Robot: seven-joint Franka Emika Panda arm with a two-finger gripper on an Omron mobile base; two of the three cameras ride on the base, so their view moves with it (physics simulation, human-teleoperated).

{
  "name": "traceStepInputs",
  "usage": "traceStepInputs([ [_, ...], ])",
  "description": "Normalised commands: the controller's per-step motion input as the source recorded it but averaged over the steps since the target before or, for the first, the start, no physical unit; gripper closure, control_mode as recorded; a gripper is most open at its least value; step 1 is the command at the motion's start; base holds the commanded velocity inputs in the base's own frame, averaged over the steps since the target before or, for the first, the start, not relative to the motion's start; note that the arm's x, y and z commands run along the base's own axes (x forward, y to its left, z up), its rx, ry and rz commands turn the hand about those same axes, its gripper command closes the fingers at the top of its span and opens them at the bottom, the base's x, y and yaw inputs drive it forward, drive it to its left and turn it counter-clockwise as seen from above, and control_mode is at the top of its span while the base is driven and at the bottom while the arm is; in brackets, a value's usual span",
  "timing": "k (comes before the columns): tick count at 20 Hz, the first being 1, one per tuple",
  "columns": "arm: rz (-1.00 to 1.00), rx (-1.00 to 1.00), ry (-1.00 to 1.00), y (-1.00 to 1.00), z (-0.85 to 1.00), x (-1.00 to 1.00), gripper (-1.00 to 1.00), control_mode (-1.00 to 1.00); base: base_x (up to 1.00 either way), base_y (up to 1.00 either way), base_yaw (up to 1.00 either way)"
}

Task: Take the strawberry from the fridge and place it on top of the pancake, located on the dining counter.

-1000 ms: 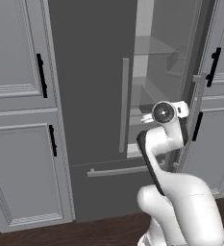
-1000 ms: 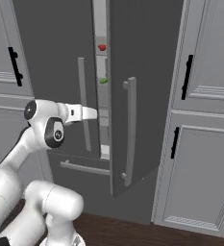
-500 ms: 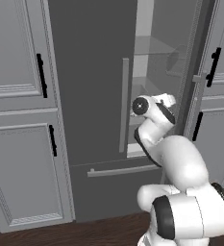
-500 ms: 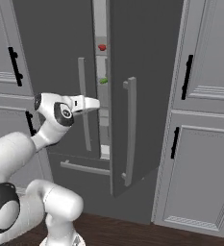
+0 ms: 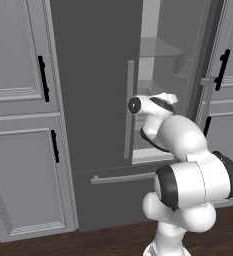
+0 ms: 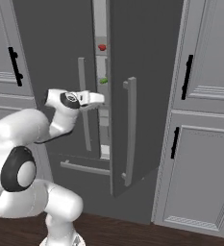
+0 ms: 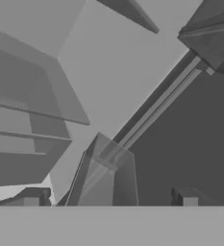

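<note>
Right now my gripper (image 6: 98, 98) is released, jaws wide apart with nothing between them; in the hand view the two fingertips (image 7: 31, 201) sit far apart at the bottom edge. It's level, pointed into the gap of the fridge (image 6: 147, 72), whose right door stands ajar while the left one is closed. From the left base view my wrist (image 5: 150, 105) is right at the opening, just past the left door's vertical handle (image 5: 129, 110). Just ahead of the fingers the hand view gives me pale interior wall and a glass shelf (image 7: 106, 168) seen at a steep roll, with the dark door panel to one side; no fruit visible there. Slightly above and beyond the fingertips, in the right base view, sits the small green item (image 6: 103, 80) on a shelf in the gap. Higher still, well above the gripper, the strawberry (image 6: 102, 47) rests on an upper shelf, red and tiny, apart from my fingers. The open door's long handle (image 6: 130, 129) is to the right of the gripper, nearer the camera. Below the gripper runs the bottom drawer's horizontal bar (image 5: 123, 177). Light grey cabinets (image 5: 18, 125) with black handles flank the fridge on both sides.
</note>
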Motion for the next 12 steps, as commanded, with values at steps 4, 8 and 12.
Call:
traceStepInputs([
  [4, -0.08, 0.00, 0.00, -0.54, 0.00, 0.36, -1.00, -1.00, 0.00, 0.00, 0.00],
  [8, -0.06, 0.00, 0.01, -0.75, 0.00, 0.21, -1.00, -1.00, 0.00, 0.00, 0.00],
  [12, -0.07, 0.00, 0.00, -0.79, 0.00, 0.02, -1.00, -1.00, 0.00, 0.00, 0.00],
])
